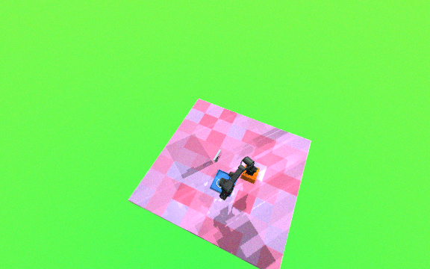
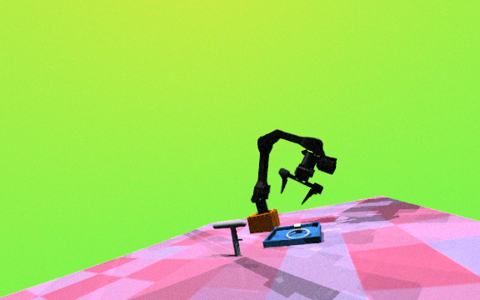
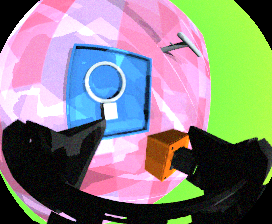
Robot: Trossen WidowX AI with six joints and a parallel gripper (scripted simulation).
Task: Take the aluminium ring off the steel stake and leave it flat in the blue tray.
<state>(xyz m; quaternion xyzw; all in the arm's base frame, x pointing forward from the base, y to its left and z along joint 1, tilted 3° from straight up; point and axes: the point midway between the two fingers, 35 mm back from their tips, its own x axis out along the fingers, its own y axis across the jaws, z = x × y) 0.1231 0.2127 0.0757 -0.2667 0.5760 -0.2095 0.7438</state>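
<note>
Aluminium ring (image 1: 218, 183) (image 2: 289, 232) (image 3: 88, 90), top view: we find it inside the blue tray (image 1: 212, 187) (image 2: 292, 242) (image 3: 69, 95), partly hidden by the black arm (image 1: 238, 172) (image 2: 263, 164). Steel stake (image 1: 217, 155) (image 2: 235, 242) (image 3: 174, 48): well apart from the tray, on the checkered pink bench (image 1: 215, 137) (image 2: 382, 267) (image 3: 42, 55).

Exterior view: we record the ring lying in the tray, its pale tab (image 2: 297, 225) (image 3: 110, 111) flat; the tool (image 2: 293, 198) (image 3: 148, 127) above, released, fingers wide apart, touching neither. Orange base block (image 2: 263, 222) (image 3: 159, 155): near the tray, under the arm.

Wrist view: we note the ring flat within the tray walls, tab toward the tool, nothing between the fingers.
</note>
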